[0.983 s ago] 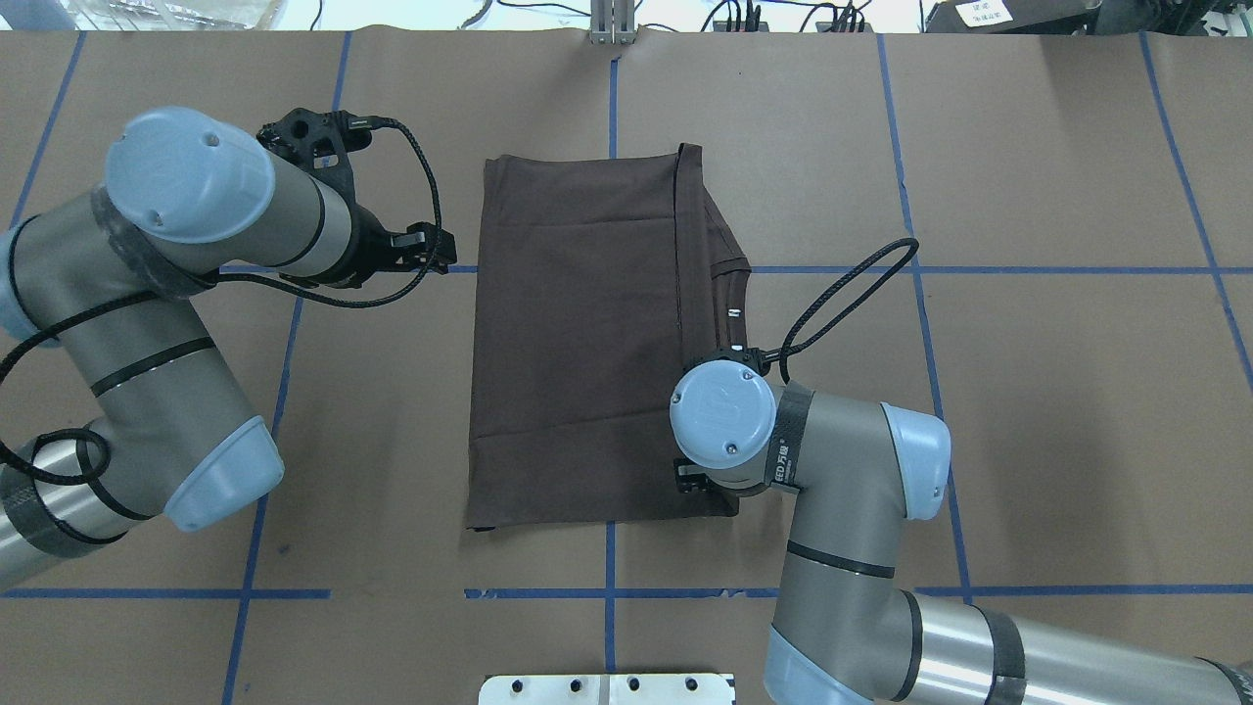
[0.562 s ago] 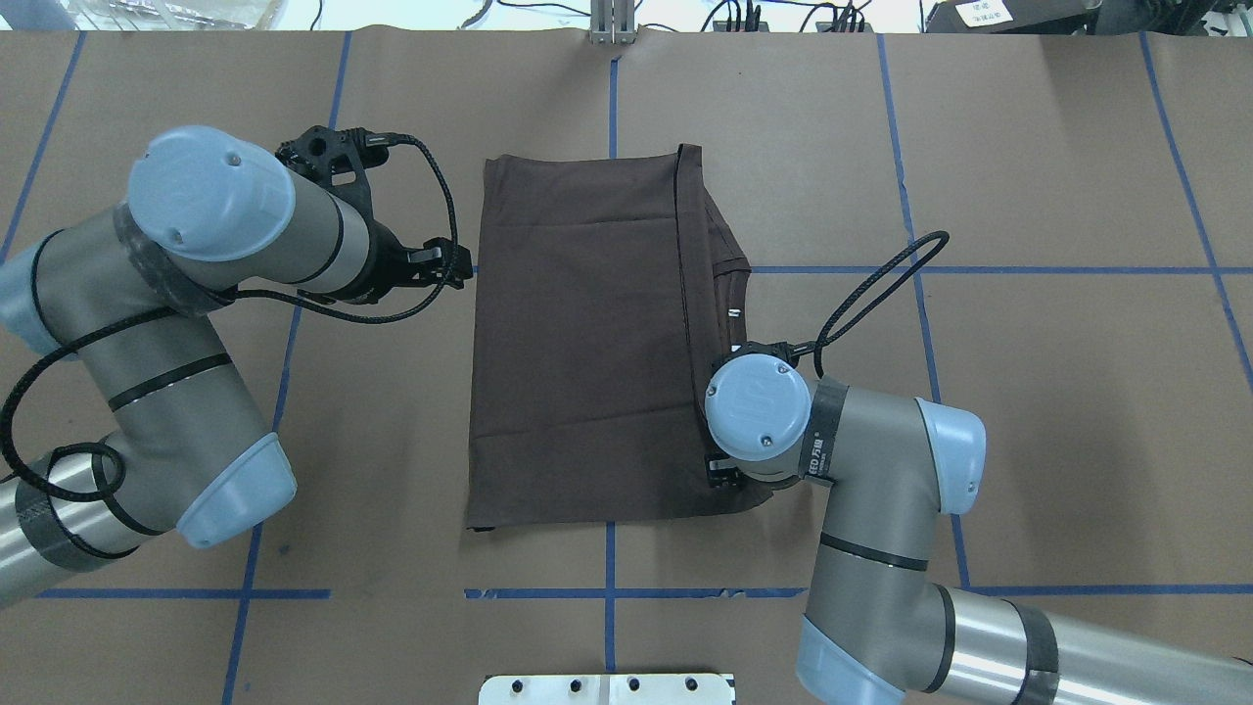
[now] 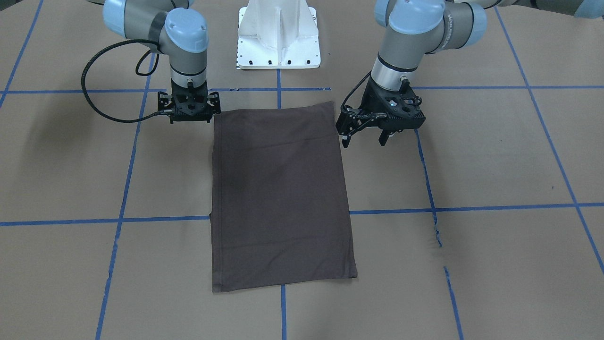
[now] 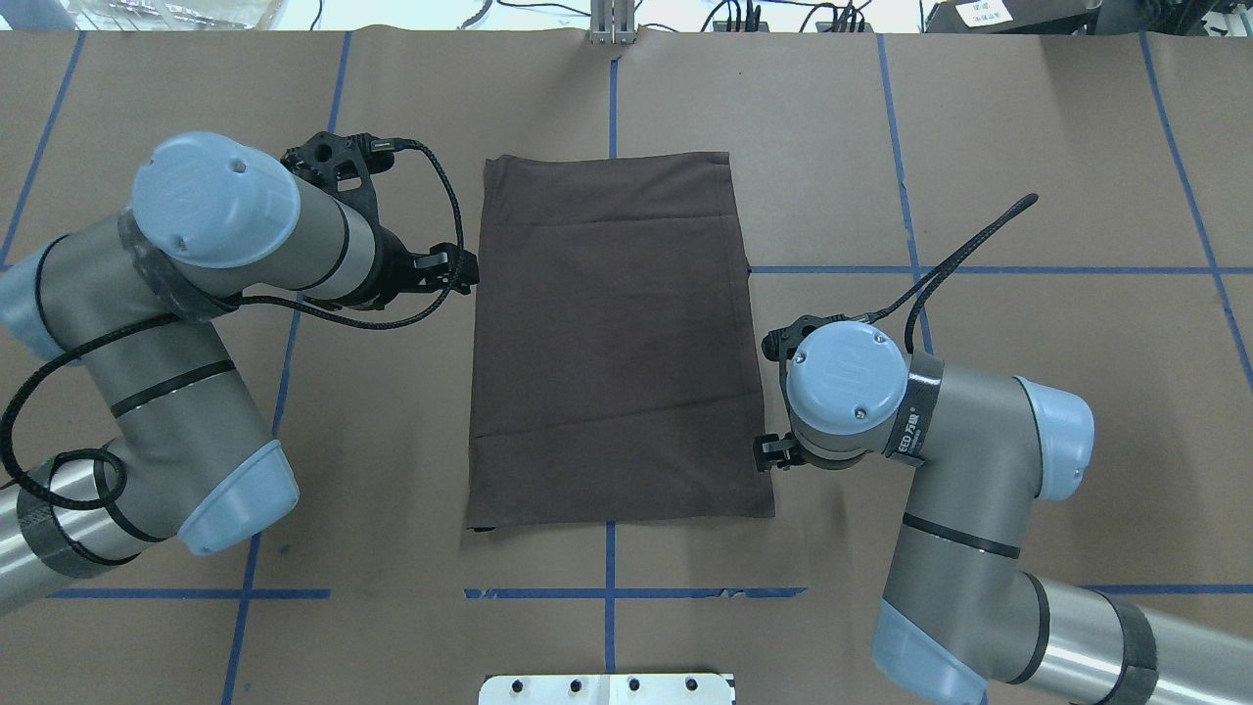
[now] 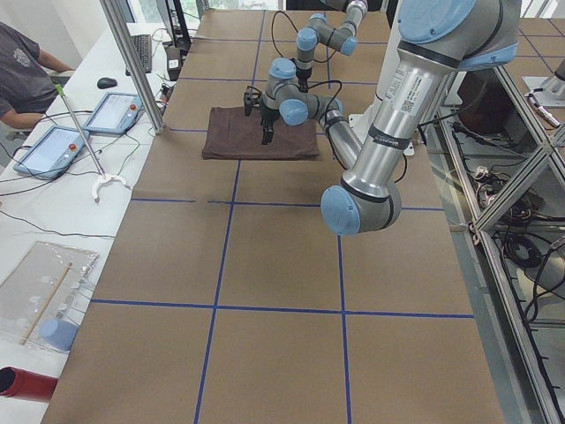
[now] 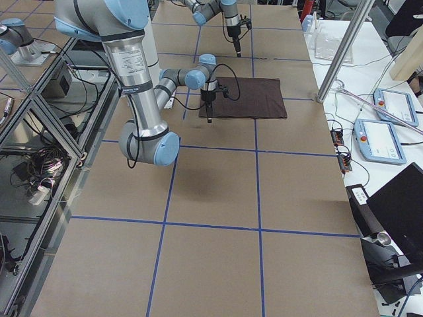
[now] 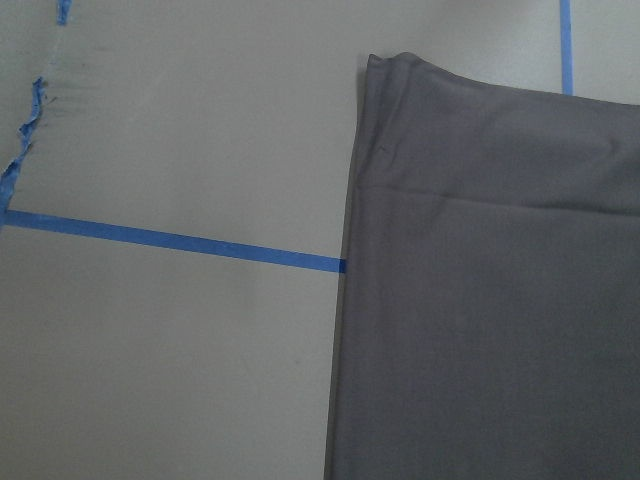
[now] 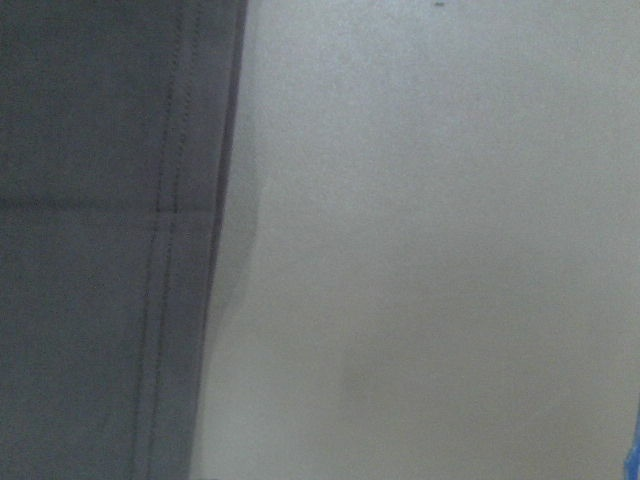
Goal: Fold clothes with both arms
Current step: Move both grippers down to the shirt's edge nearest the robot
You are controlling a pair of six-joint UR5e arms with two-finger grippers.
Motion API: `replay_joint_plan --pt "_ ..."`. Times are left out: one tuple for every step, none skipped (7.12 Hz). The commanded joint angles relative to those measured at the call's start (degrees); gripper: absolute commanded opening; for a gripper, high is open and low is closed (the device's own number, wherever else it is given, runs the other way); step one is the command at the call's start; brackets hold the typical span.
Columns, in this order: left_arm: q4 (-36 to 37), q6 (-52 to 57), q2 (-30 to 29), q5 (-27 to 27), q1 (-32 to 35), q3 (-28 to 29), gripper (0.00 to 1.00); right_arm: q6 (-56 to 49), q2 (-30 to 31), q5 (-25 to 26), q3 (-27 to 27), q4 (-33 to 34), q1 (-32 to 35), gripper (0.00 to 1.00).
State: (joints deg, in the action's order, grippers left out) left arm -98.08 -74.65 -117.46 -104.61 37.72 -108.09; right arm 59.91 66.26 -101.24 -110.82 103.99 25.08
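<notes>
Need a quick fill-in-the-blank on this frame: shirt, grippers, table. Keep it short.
1. The T-shirt lies flat, folded into a ___ shape.
2. The left gripper hangs beside the shirt with its jaws ___.
3. In the overhead view the right gripper sits just off the shirt's ___ edge.
4. The grid on the table is marked with tape of ___ colour.

Missing words: rectangular; open; right; blue

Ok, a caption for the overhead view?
Folded brown T-shirt flat on the table, left gripper and right gripper beside it, neither holding it.
</notes>
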Motion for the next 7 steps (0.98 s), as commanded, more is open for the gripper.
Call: replay_joint_plan --pt "-0.09 -3.63 0.73 -0.07 -2.28 -0.28 1.00 0.29 -2.53 -2.72 -2.63 -0.45 1.90 1.00" --pt "-0.53 -12.45 1.78 0.36 -7.70 -0.46 1.00 0.81 -3.06 -3.17 -4.30 -1.33 2.08 1.00" --pt "-0.62 -19.85 1.70 0.72 -12.10 -0.46 1.00 2.21 -3.33 -4.65 -4.49 -4.29 2.25 1.00" --pt "-0.62 -24.97 2.23 1.33 -15.19 -0.63 1.00 3.88 -3.33 -4.93 -4.40 -5.80 2.26 1.00" --pt "-0.62 -28.41 3.54 4.64 -19.23 -0.55 1.00 4.24 -3.41 -5.02 -4.49 -6.17 2.34 1.00" --pt "-0.53 -29.49 3.55 5.98 -20.40 -0.46 1.00 4.25 -3.42 -5.02 -4.49 -6.26 2.43 1.00" --pt "-0.62 -30.11 3.46 5.99 -21.02 0.32 0.98 4.25 -3.42 -5.02 -4.49 -6.34 2.52 1.00"
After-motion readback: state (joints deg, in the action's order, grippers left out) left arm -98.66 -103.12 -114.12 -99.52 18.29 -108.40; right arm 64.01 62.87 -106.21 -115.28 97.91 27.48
